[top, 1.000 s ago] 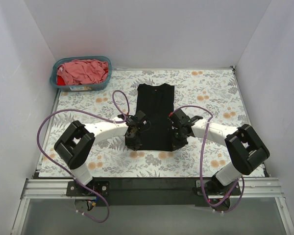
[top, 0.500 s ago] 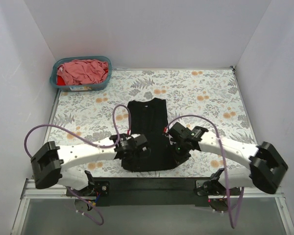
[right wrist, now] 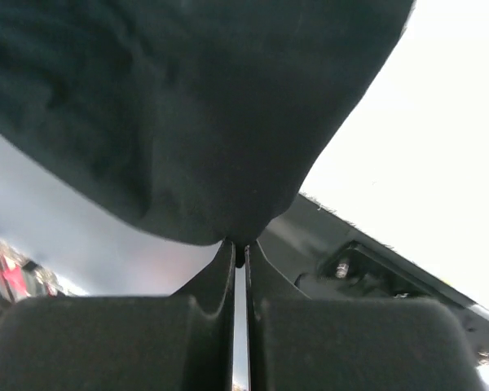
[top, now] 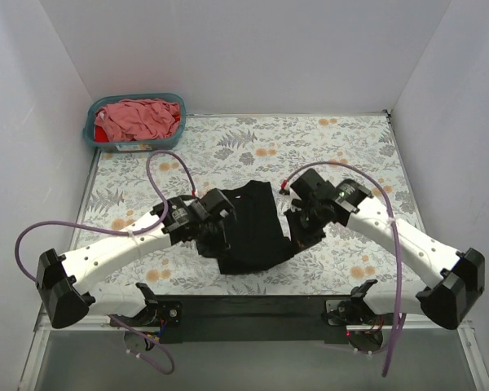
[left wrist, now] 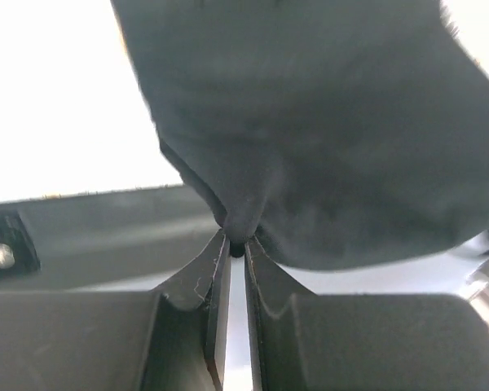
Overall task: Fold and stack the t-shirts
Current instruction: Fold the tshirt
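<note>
The black t-shirt [top: 253, 228] lies folded in the middle of the table, its near part held up off the table. My left gripper [top: 214, 230] is shut on the shirt's left edge; the left wrist view shows black cloth [left wrist: 326, 138] pinched at the fingertips [left wrist: 236, 243]. My right gripper [top: 299, 232] is shut on the shirt's right edge; the right wrist view shows black cloth [right wrist: 187, 114] pinched at its fingertips [right wrist: 240, 248]. Pink and red shirts [top: 138, 119] lie heaped in the basket.
A teal plastic basket [top: 134, 147] stands at the far left corner of the floral table [top: 342, 147]. White walls close in the left, back and right sides. A black rail [top: 253, 308] runs along the near edge.
Both grippers first dragged the shirt toward the near edge, then rose with its bottom edge.
</note>
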You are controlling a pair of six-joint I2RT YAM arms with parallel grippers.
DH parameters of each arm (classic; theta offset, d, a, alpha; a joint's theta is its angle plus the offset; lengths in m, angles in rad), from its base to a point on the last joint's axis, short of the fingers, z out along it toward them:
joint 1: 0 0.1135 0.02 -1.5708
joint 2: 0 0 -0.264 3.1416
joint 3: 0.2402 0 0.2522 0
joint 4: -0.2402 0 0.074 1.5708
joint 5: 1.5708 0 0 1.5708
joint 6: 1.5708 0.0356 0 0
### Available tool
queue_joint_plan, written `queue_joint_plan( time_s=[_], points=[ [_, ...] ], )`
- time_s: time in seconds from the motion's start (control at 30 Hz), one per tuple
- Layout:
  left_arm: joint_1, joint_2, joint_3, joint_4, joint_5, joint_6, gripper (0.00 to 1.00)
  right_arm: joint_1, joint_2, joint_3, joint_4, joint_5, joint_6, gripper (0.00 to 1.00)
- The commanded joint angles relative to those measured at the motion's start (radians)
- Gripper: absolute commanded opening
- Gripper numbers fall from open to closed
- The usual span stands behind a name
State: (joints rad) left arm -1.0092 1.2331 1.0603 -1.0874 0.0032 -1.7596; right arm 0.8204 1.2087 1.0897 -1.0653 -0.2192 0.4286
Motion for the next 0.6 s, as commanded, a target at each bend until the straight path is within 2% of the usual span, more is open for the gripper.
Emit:
queue_joint_plan(
  time_s=[0.0,0.13,0.4,0.57],
  points=[
    [0.115,0.022,0.089,-0.014,-0.008,0.149,0.0,-0.079,0.111,0.197,-0.074,-0.026,-0.134,0.01],
    [0.236,0.054,0.125,0.014,0.044,0.247,0.0,-0.131,0.235,0.356,-0.099,-0.075,-0.198,0.01],
    [0.452,0.12,0.147,0.095,0.133,0.373,0.0,-0.21,0.426,0.532,-0.104,-0.115,-0.271,0.01],
    [0.52,0.183,0.21,0.122,0.165,0.417,0.0,-0.248,0.506,0.65,-0.104,-0.149,-0.289,0.01]
  ],
)
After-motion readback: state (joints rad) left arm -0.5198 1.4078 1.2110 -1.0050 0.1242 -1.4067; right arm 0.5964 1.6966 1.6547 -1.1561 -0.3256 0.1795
